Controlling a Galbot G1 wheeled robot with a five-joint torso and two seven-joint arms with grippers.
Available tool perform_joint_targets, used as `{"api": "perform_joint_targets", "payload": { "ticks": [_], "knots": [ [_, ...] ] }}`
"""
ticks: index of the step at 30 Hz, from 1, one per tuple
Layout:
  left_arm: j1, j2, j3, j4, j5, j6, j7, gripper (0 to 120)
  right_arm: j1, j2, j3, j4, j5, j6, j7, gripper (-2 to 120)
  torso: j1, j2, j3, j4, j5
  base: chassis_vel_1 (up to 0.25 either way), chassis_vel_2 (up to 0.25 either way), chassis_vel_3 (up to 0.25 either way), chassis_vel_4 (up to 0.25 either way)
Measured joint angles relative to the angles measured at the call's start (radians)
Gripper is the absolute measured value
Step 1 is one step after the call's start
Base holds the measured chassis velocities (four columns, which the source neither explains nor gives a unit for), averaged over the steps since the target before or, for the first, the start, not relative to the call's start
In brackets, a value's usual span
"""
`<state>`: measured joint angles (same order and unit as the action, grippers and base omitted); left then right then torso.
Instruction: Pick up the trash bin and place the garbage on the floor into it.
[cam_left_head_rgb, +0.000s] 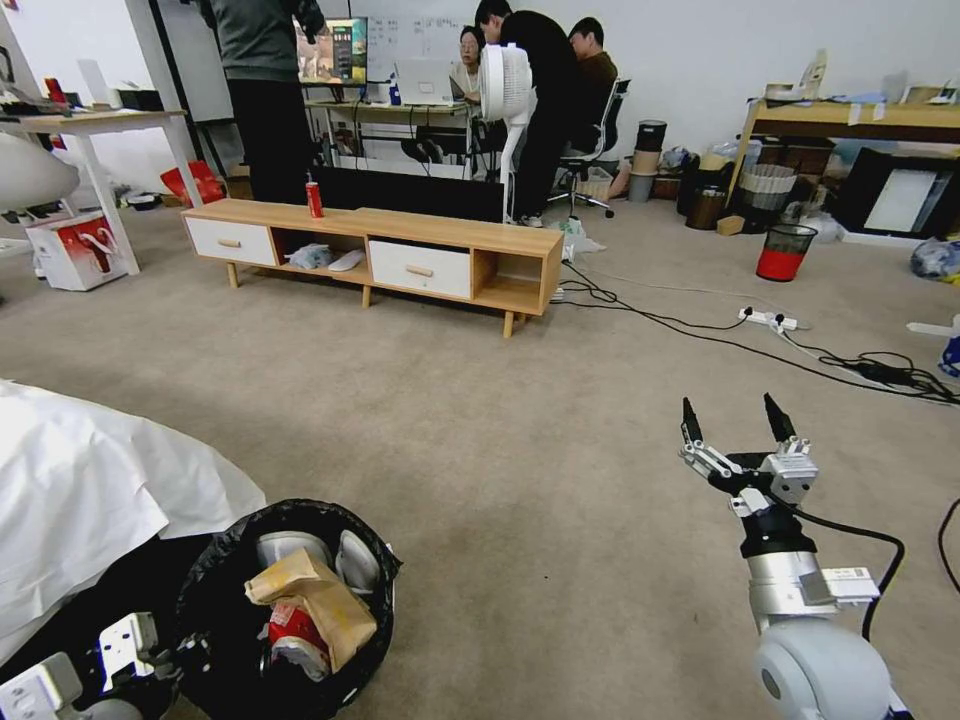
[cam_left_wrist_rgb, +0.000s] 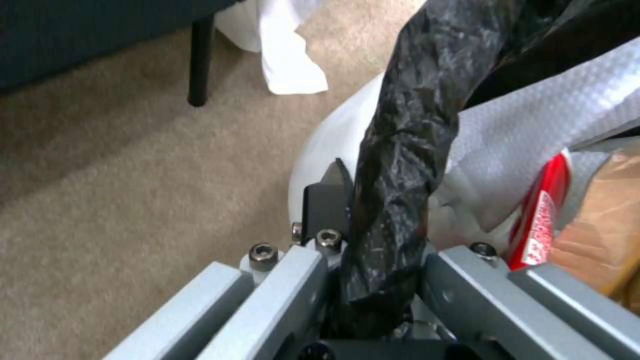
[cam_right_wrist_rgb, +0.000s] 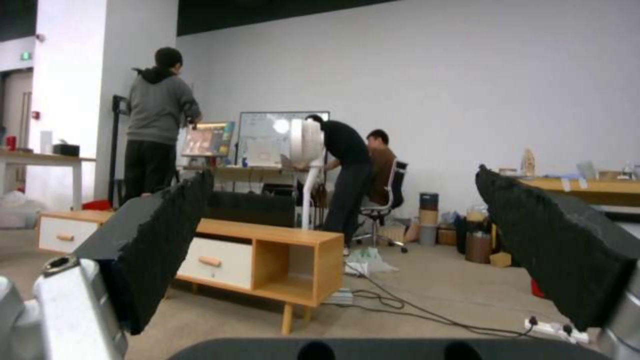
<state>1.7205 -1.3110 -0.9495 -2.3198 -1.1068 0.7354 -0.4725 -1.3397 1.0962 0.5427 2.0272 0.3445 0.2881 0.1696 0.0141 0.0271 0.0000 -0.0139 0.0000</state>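
Note:
The trash bin (cam_left_head_rgb: 212, 565), pale grey with a crinkly black bag, sits at the lower left of the head view. My left gripper (cam_left_head_rgb: 170, 650) is shut on its near rim. In the left wrist view my left gripper (cam_left_wrist_rgb: 380, 215) clamps the black bag over the rim (cam_left_wrist_rgb: 407, 125). Inside the bin lies garbage: a tan cardboard piece (cam_left_head_rgb: 318, 597), a red wrapper (cam_left_head_rgb: 293, 628) and white tissue (cam_left_wrist_rgb: 520, 145). My right gripper (cam_left_head_rgb: 738, 425) hangs open and empty above the beige carpet floor (cam_left_head_rgb: 520, 480) at the right. In the right wrist view its black fingers (cam_right_wrist_rgb: 167, 235) stand wide apart.
A low wooden console (cam_left_head_rgb: 400, 250) with a red can (cam_left_head_rgb: 314, 197) stands ahead. Black cables (cam_left_head_rgb: 700, 335) and a power strip (cam_left_head_rgb: 768, 320) cross the carpet at the right, near a red-and-black mesh bin (cam_left_head_rgb: 783, 250). A white sheet (cam_left_head_rgb: 90, 480) lies close on my left.

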Motion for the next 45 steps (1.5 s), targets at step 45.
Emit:
{"api": "perform_joint_targets", "payload": {
  "ticks": [45],
  "knots": [
    [0.097, 0.043, -0.02, -0.025, -0.012, 0.0, -0.005, 0, 0.014, -0.019, -0.002, -0.009, 0.013, -0.006, 0.001, 100, 0.0, 0.0, 0.0, 0.0001, 0.0, 0.035, 0.037, 0.037, 0.036]
  ]
}}
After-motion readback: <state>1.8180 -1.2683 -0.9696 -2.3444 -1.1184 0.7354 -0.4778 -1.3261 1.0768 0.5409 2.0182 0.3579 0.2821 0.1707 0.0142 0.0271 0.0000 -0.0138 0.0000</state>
